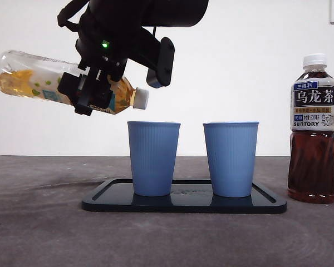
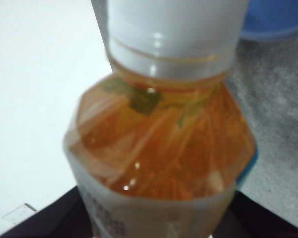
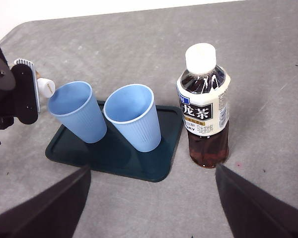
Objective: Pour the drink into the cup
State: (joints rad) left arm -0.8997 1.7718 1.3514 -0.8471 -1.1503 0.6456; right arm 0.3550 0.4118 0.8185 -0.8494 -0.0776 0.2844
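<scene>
A clear bottle of amber drink (image 1: 33, 80) lies tilted almost level in the air, and my left gripper (image 1: 94, 92) is shut on its body. Its white cap (image 1: 140, 98) is on and sits just above and left of the left blue cup (image 1: 153, 158). The left wrist view shows the same bottle (image 2: 159, 148) and cap (image 2: 174, 34) up close, with a blue cup rim (image 2: 278, 20) beyond. A second blue cup (image 1: 231, 158) stands to the right on the dark tray (image 1: 267, 203). My right gripper (image 3: 151, 213) hangs open, back from the tray, holding nothing.
A capped bottle of dark tea (image 1: 313, 128) stands upright on the grey table just right of the tray. In the right wrist view it (image 3: 204, 111) is beside both cups (image 3: 134, 116), and the left arm (image 3: 10, 94) is on the tray's other side.
</scene>
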